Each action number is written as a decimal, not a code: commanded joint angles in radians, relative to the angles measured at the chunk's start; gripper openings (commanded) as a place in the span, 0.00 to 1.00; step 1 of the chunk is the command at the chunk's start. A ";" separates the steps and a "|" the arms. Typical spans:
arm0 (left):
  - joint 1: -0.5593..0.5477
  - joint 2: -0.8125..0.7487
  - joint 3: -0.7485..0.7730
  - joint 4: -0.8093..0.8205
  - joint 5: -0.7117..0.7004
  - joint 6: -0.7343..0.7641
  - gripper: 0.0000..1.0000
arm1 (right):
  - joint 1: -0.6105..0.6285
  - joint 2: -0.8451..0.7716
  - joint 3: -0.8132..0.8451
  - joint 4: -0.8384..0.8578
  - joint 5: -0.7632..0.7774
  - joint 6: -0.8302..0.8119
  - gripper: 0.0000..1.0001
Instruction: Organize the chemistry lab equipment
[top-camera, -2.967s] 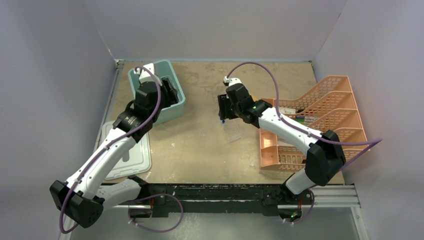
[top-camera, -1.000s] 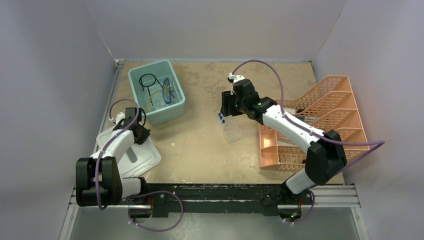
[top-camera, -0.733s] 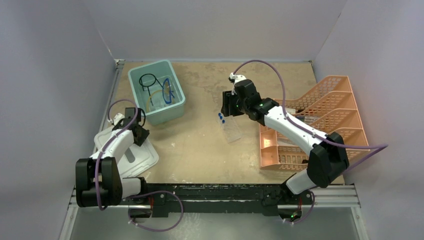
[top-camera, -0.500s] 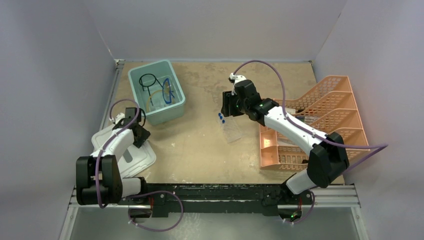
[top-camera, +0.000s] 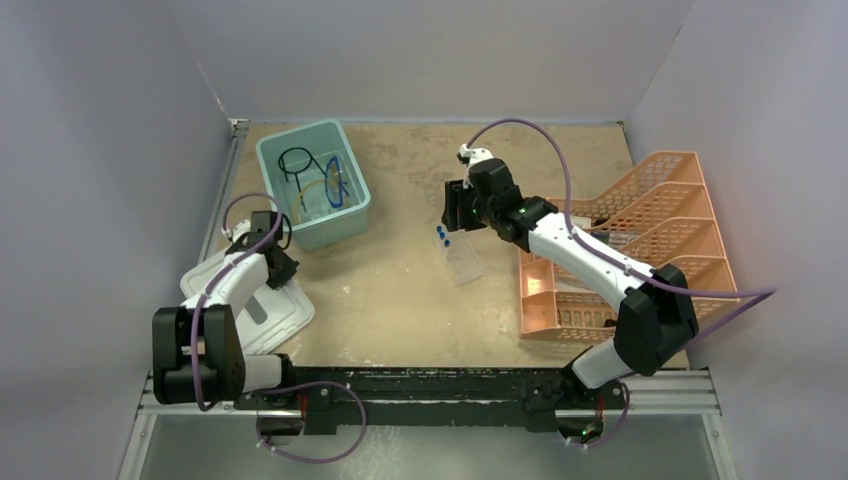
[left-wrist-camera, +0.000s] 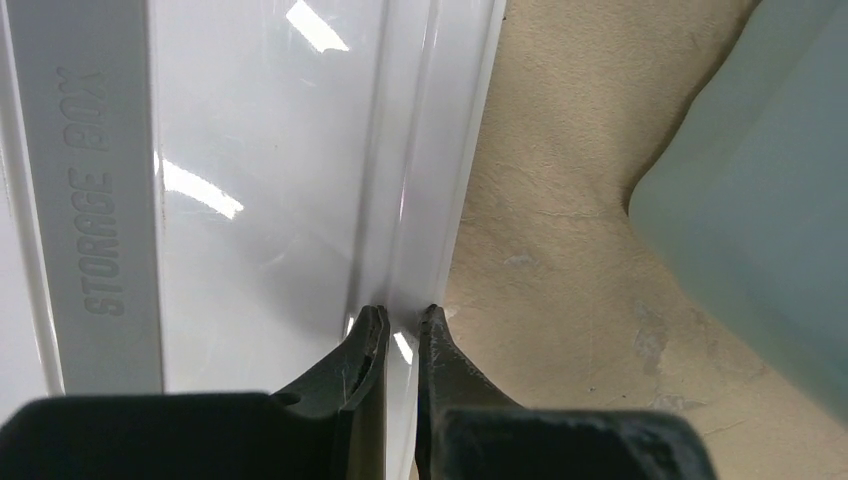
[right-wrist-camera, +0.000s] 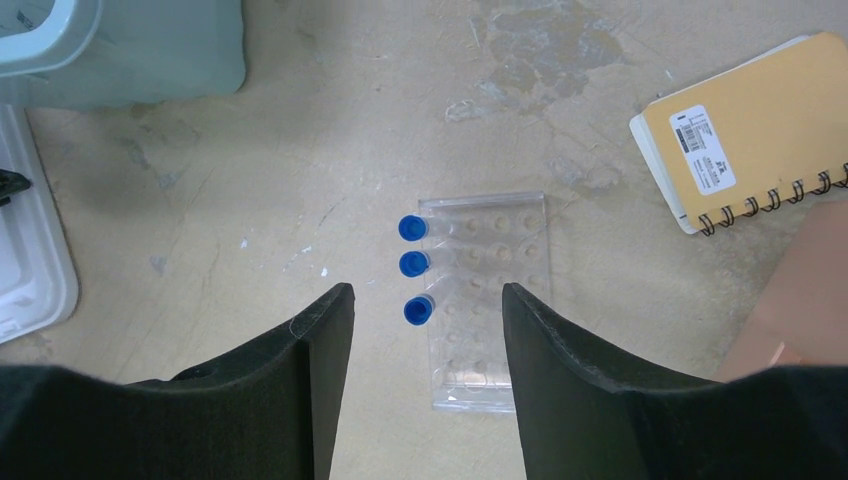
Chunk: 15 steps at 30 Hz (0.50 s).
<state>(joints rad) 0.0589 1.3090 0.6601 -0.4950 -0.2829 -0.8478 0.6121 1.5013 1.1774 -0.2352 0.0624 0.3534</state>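
My left gripper is shut on the right rim of the white lid, which lies flat at the front left. My right gripper hangs open above the clear rack, touching nothing. Three blue-capped tubes lie along the rack's left edge. The teal tub holds a black wire ring tripod, blue-framed goggles and amber tubing.
The orange tiered mesh tray fills the right side. A yellow spiral notebook lies beside the rack, near the tray. The tub's wall stands close to the right of the lid.
My left gripper has shut on the lid's rim. The lid has slid and turned a little to the left. The right arm has stayed still.
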 joint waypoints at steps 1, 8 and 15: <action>0.009 -0.086 0.057 -0.116 -0.071 -0.012 0.00 | -0.002 -0.009 0.039 0.035 0.036 -0.043 0.59; 0.009 -0.255 0.123 -0.196 -0.089 -0.027 0.00 | 0.009 0.000 0.086 0.055 -0.058 -0.055 0.62; 0.009 -0.408 0.128 -0.212 -0.036 -0.050 0.00 | 0.090 0.075 0.225 -0.008 -0.121 -0.005 0.61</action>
<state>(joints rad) 0.0597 0.9783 0.7444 -0.6907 -0.3275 -0.8791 0.6464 1.5517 1.3128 -0.2367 0.0048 0.3279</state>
